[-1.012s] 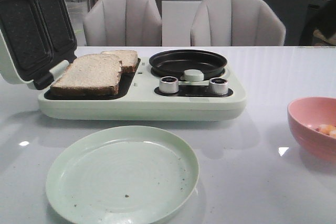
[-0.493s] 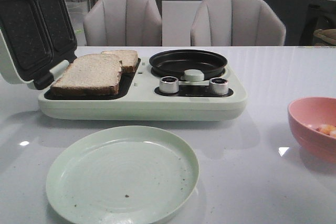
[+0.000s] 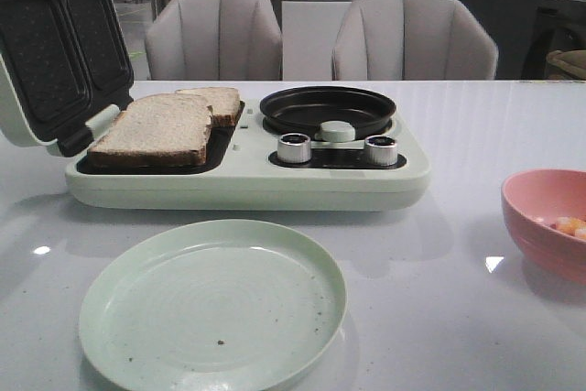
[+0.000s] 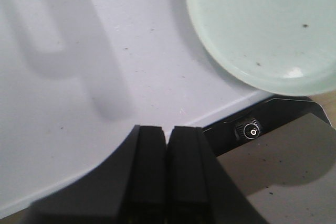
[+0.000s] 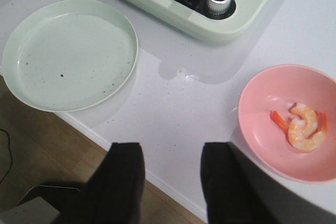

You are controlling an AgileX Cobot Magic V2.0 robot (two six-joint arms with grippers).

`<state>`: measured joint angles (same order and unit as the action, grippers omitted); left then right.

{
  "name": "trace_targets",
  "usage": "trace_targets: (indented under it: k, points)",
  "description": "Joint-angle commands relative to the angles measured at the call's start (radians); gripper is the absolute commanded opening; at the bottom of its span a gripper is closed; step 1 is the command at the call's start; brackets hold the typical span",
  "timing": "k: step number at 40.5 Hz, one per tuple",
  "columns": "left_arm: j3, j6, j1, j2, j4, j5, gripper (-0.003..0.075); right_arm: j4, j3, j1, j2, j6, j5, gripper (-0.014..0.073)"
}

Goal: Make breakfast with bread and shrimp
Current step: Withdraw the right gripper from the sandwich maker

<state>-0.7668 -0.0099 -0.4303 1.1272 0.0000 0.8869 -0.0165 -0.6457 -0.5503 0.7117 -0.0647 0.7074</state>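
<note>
You're pre-grasp: counter point(image 3: 476, 125), breakfast maker point(image 3: 247, 180) mid-frame with bread point(image 3: 160, 127) on its left plate, empty plate point(image 3: 212, 304) lower left, shrimp point(image 5: 305, 126) in pink bowl point(image 5: 262, 103) lower right; left end effector point(image 4: 167, 135) together, right end effector point(image 5: 170, 161) apart, so take bread first.
</note>
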Motion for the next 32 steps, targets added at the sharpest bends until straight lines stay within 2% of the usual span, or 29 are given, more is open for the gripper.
trace_targets:
  k: [1, 8, 12, 16, 21, 32]
  points:
    - [-0.068, -0.005, 0.127, 0.059, -0.025, -0.053, 0.0100, -0.014, -0.026, -0.001, -0.006, -0.001, -0.069, 0.0384]
    - [-0.140, 0.040, 0.412, 0.133, -0.137, -0.105, 0.0100, -0.014, -0.026, -0.001, -0.006, -0.001, -0.069, 0.0384]
    - [-0.196, 0.159, 0.557, 0.161, -0.288, -0.160, 0.0100, -0.014, -0.026, -0.001, -0.006, -0.001, -0.069, 0.0384]
    - [-0.277, 0.283, 0.658, 0.206, -0.445, -0.170, 0.0100, -0.014, -0.026, -0.001, -0.006, -0.001, -0.069, 0.0384]
    - [-0.389, 0.351, 0.703, 0.279, -0.556, -0.180, 0.0100, -0.014, -0.026, -0.001, -0.006, -0.001, -0.069, 0.0384]
    - [-0.641, 0.369, 0.670, 0.467, -0.569, -0.218, 0.0100, -0.014, -0.026, -0.001, -0.006, -0.001, -0.069, 0.0384]
